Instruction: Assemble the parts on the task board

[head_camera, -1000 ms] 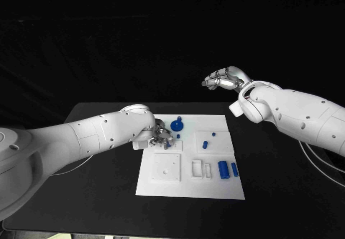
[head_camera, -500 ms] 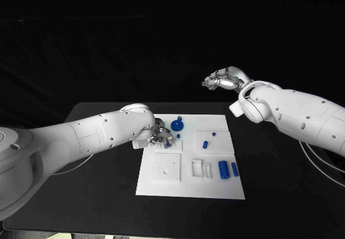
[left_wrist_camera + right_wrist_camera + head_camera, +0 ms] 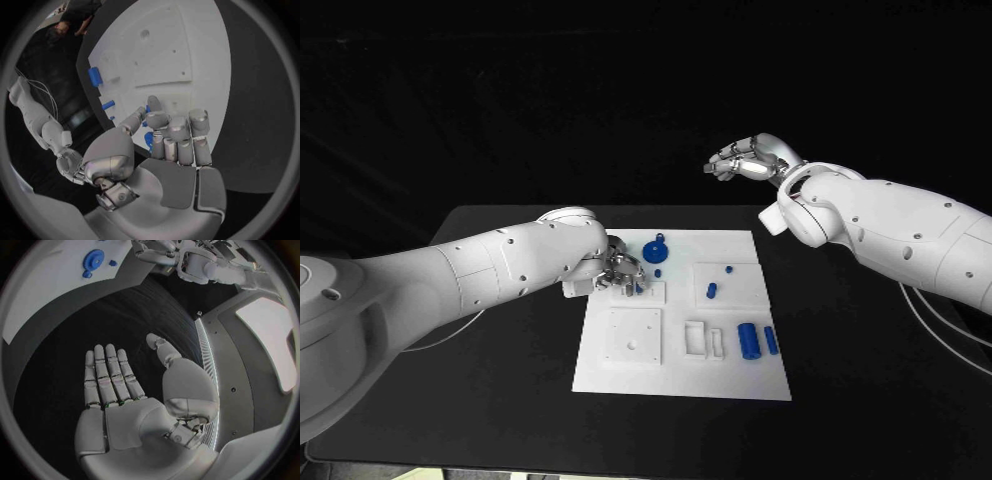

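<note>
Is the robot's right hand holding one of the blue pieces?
No, the right hand is held flat and open with nothing in it, raised away from the task board.

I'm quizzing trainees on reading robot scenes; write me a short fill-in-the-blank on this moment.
1. The task board is coloured ____.
2. The left robot hand holds a small part coloured ____.
3. The right robot hand is raised with its fingers straight, holding ____.
4. The table is coloured ____.

Missing words: white; blue; nothing; black
</note>
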